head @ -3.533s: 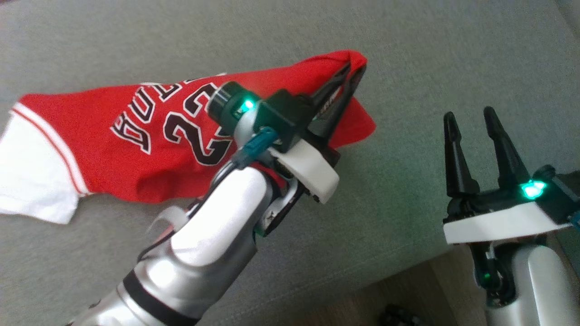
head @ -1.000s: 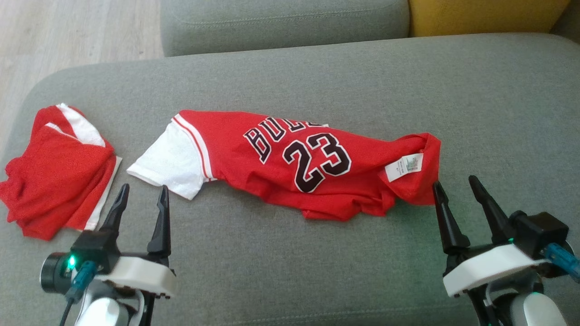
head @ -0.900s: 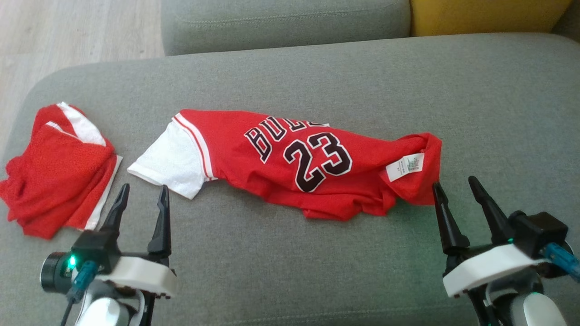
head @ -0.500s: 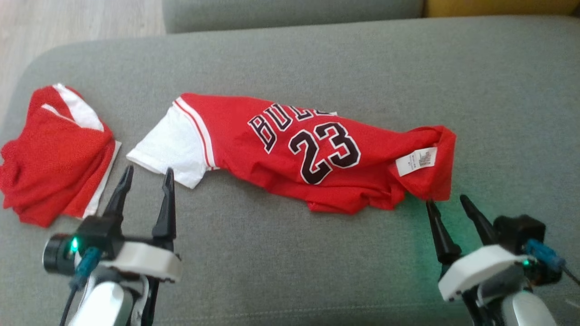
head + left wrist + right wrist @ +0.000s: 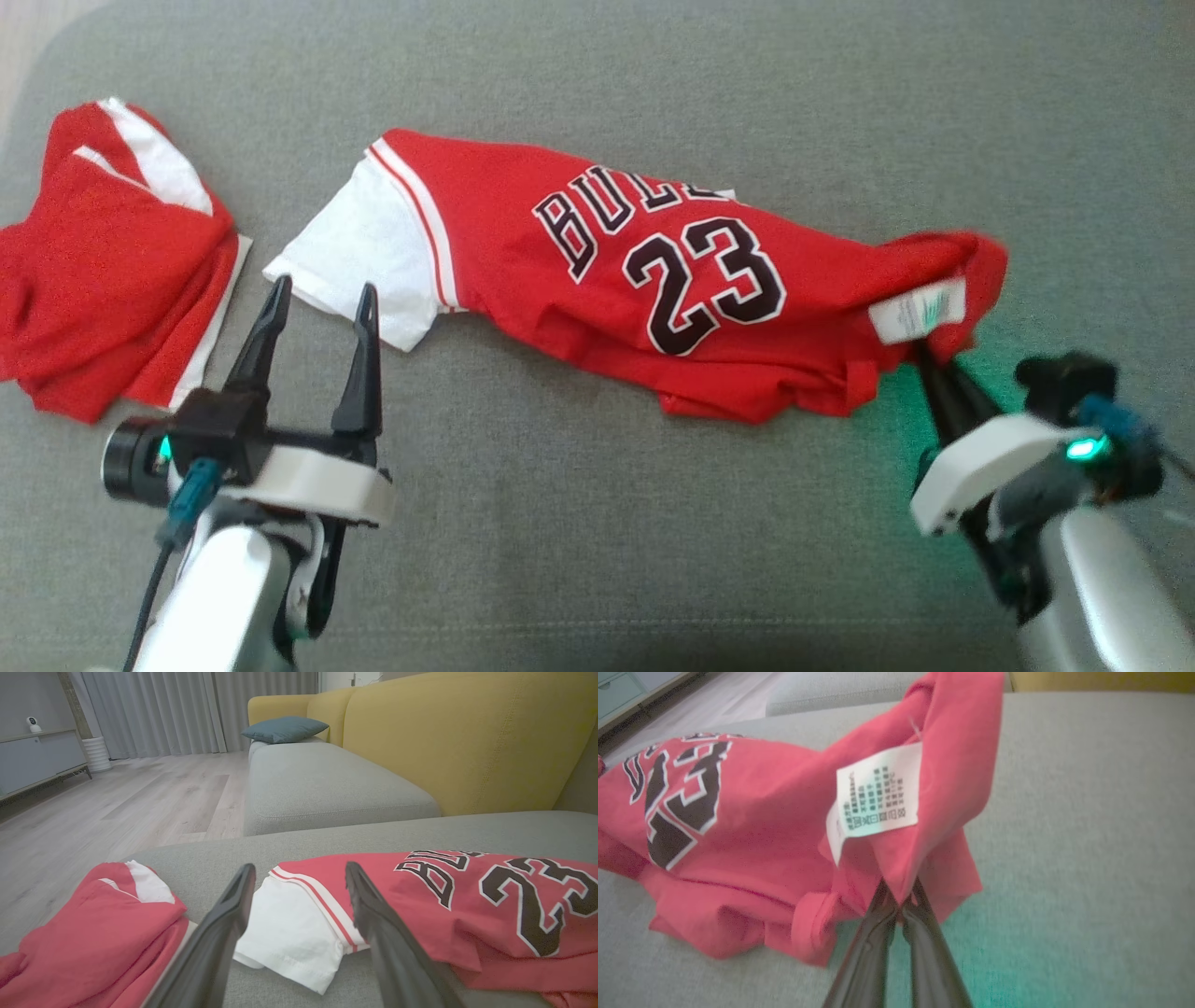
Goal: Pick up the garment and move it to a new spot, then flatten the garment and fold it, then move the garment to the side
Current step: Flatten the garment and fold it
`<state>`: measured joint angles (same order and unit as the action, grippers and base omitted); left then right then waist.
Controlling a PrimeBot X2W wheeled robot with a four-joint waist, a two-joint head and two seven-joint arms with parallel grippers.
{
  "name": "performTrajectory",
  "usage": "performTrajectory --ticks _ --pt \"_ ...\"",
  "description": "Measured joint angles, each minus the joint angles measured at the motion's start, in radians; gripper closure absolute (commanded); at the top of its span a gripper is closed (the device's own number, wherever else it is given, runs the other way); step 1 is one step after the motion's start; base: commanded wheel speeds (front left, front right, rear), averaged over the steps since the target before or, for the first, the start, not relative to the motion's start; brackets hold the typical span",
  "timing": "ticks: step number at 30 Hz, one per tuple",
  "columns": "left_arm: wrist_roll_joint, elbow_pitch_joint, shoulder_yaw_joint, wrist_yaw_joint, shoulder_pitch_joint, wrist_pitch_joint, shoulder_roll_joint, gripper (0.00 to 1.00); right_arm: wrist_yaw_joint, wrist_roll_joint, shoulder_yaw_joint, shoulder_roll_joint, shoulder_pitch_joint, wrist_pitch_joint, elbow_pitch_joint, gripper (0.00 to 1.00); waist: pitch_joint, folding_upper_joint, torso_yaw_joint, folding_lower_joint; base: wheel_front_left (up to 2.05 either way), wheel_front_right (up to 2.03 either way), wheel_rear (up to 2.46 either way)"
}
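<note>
Garment [image 5: 523, 271] hem pinched by right claw [image 5: 900, 895], plain in wrist view; left claw [image 5: 324, 287] spread.

Matt cloth jersey [image 5: 523, 280] — coarse-woven sofa [image 5: 597, 523]

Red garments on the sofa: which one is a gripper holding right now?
The Bulls 23 jersey, lying mid-cushion: the right gripper has its fingers shut on its corner beside the white care label. The other red-and-white garment, at the left, lies free.
</note>
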<state>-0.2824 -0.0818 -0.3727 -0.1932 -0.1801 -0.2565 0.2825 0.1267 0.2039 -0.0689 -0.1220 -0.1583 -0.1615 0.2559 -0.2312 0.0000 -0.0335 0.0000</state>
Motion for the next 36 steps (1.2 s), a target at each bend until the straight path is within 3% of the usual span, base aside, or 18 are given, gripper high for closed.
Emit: performTrajectory --ticks 7,12,20,26,27,28,36 --pt "0.027 -0.005 0.0 0.013 -0.039 0.0 -0.022 0.0 0.0 0.015 0.025 -0.07 -0.104 0.012 -0.088 1.0 -0.032 0.0 -0.017 0.0 0.0 0.0 0.0" --pt "0.04 -0.004 -0.001 0.03 -0.069 0.0 -0.042 0.0 0.0 0.027 0.057 -0.165 -0.249 -0.026 -0.1 1.0 -0.062 0.0 -0.03 0.0 0.0 0.0 0.0" --pt "0.073 0.0 -0.011 0.068 -0.155 0.0 -0.091 0.0 0.0 0.07 0.085 -0.345 -0.532 -0.075 0.087 1.0 -0.128 0.0 -0.085 0.0 0.0 0.0 0.0" --pt "0.095 0.0 -0.016 0.08 -0.196 0.0 -0.118 0.0 0.0 0.087 0.029 -0.383 -0.667 -0.036 0.225 0.98 -0.18 0.0 -0.118 0.0001 0.0 0.0 0.0" --pt "0.098 0.0 -0.016 0.082 -0.2 0.0 -0.124 0.0 0.0 0.087 0.01 -0.383 -0.689 -0.019 0.253 0.34 -0.189 0.0 -0.121 0.0001 0.0 0.0 0.0" --pt "0.101 0.0 -0.016 0.088 -0.202 0.0 -0.13 0.0 0.0 0.087 -0.005 -0.382 -0.708 -0.005 0.285 0.0 -0.197 0.0 -0.124 0.0001 0.0 0.0 0.0" --pt "0.116 -0.016 -0.003 0.097 -0.201 0.0 -0.139 0.0 0.0 0.095 -0.05 -0.326 -0.695 0.18 0.43 0.0 -0.189 0.0 -0.101 0.0001 0.0 0.0 0.0"
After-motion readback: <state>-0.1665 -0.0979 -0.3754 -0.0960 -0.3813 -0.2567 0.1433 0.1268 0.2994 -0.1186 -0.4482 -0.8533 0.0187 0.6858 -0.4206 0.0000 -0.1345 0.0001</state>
